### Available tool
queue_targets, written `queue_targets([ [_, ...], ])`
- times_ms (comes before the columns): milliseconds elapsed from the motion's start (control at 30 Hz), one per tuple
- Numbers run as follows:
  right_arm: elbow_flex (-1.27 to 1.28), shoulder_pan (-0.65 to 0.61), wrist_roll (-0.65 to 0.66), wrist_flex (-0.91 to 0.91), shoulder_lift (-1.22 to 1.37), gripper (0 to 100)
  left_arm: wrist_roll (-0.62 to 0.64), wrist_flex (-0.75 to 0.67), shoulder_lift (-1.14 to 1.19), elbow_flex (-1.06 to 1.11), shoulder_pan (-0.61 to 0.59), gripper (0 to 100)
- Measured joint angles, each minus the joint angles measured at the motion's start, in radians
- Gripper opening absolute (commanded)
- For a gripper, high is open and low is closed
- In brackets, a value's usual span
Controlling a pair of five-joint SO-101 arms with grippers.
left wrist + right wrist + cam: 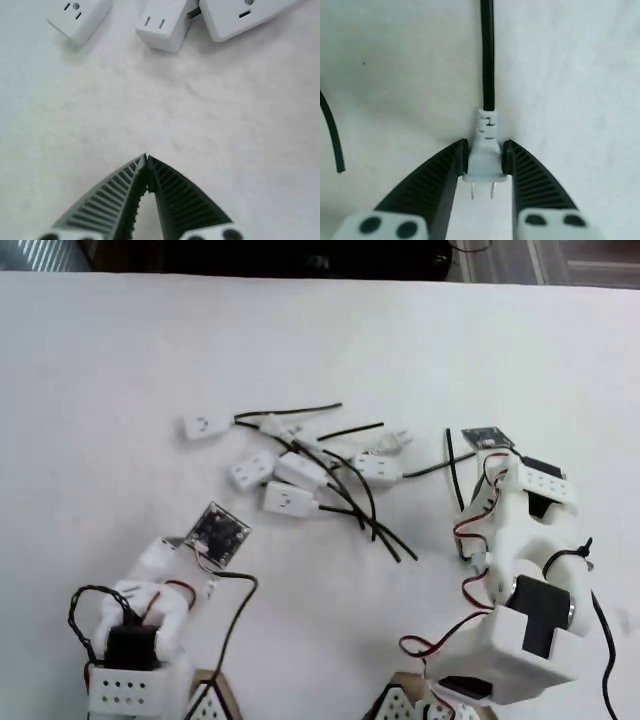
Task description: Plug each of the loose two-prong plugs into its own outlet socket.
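The white table [100,360] carried the whole job, with a dark strip of room along its far edge that could not be made out.

Your left gripper [146,161] was clenched on nothing, its ribbed fingers [107,200] meeting at the tips above bare table. Ahead of it lay three white outlet sockets. The first socket [80,17] and the second socket [162,25] showed their slots, but all three were cut off by the frame edge. The third socket [245,15] was the most cropped. A short dark stub [193,14] sat between the second and third; you could not tell whether it was a cord end or a prong.

Your right gripper [485,150] was grasping a white two-prong plug [484,162] by its sides. Both prongs pointed back toward the wrist. Its black cord [488,50] ran straight away and out of frame. A second cord [331,131] curved nearby, its far end cropped.

In the high view the socket cluster [290,480] lay mid-table, between and ahead of the left arm [140,630] and the right arm [520,570]. The tangled cords [350,500] crossed one another, so it could not be determined which cord belonged to which plug.
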Motion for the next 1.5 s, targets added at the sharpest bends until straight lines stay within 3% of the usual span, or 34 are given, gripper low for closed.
queue_targets([
  [467, 0.051, -0.063, -0.002, 0.144, -0.210, 15.6, 0.000, 0.000, 0.000, 0.000, 0.000, 2],
  [867, 0.127, -0.066, 0.005, -0.052, -0.097, 15.0, 0.000, 0.000, 0.000, 0.000, 0.000, 2],
  [1300, 0.078, -0.034, 0.008, -0.072, -0.012, 1.4, 0.000, 0.000, 0.000, 0.000, 0.000, 2],
  [1500, 0.072, -0.032, 0.008, -0.072, -0.018, 1.8, 0.000, 0.000, 0.000, 0.000, 0.000, 2],
])
